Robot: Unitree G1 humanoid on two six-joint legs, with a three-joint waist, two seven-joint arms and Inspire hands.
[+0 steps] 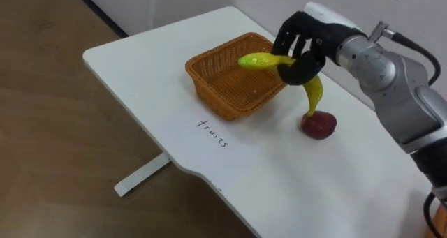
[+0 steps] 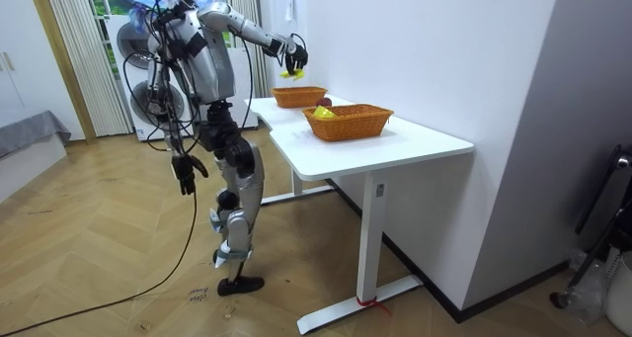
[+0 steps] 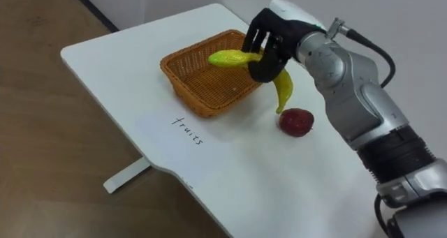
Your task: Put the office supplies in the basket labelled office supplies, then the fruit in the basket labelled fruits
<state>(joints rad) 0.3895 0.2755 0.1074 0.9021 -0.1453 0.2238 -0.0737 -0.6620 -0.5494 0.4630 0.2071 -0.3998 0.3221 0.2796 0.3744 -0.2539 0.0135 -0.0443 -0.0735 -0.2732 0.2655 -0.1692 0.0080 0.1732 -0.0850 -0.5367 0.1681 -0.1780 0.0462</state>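
My right hand is shut on a yellow-green banana and holds it in the air over the near right corner of the orange wicker basket. One end of the banana points over the basket, and the other end hangs down outside its rim. A red apple lies on the white table, just right of the basket and below the hand. The word "fruits" is written on the table in front of the basket. In the room view my left hand hangs relaxed at my side.
I stand at the table's long side. In the room view a second orange basket sits on the nearer table section, with something yellow inside. The table edge runs close along the fruit basket's left, with wooden floor below. A wall backs the table.
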